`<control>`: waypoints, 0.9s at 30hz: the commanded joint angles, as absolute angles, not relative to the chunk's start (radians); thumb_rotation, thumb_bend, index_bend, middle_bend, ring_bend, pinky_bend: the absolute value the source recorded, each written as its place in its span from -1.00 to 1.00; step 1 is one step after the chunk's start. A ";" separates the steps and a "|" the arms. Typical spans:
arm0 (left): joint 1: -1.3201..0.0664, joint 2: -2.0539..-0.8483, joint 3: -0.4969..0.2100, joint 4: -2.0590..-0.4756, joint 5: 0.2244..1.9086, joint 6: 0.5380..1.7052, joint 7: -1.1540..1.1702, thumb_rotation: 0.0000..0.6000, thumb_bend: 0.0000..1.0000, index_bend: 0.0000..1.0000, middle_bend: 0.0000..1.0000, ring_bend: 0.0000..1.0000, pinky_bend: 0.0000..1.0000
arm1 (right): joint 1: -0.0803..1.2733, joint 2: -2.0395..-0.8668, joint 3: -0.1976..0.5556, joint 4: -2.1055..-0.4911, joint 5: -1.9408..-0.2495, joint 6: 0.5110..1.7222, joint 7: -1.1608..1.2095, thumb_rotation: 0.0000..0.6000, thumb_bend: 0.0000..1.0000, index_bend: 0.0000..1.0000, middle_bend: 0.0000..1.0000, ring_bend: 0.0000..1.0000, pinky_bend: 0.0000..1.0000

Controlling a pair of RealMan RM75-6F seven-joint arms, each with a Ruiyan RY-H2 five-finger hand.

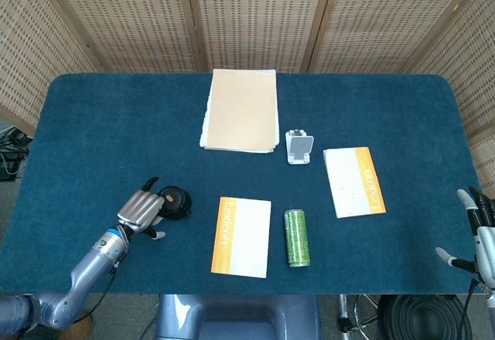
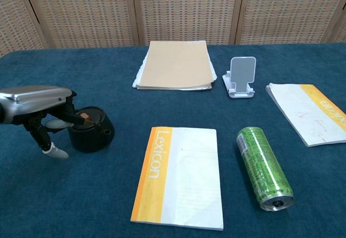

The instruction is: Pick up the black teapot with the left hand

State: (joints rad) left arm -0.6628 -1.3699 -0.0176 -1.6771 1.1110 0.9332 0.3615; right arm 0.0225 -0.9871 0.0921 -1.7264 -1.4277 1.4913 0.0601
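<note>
While the table shows whole from the head view, the chest view cuts off its near edge and right side. Bare blue cloth lies wide along the left side and far corners. A tan folder on loose sheets sits at the far middle. Just left of centre near the front lies a notebook with "Lexicon" readable on its orange band; a second notebook at the right also reads "Lexicon". A green can lies on its side between them, its label unreadable. A white stand sits beside the folder. The teapot stands at the front left, partly hidden by the left hand, whose fingers reach over its lid and side; a firm grasp cannot be told. The right hand, off the table's right edge, is released, fingers apart.
</note>
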 commanded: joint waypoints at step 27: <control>-0.614 -1.123 -0.013 -1.876 1.204 0.968 0.296 -0.09 -0.54 1.00 1.00 0.73 -0.91 | 0.007 -0.971 0.086 -1.746 -1.461 1.529 0.080 1.00 -1.00 -1.00 -1.00 -1.00 -1.00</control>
State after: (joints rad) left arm -0.6125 -1.1299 -0.0137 -1.8699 1.2061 0.9715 0.2910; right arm 0.0067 -0.9710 0.0861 -1.7455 -1.4608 1.5286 0.0802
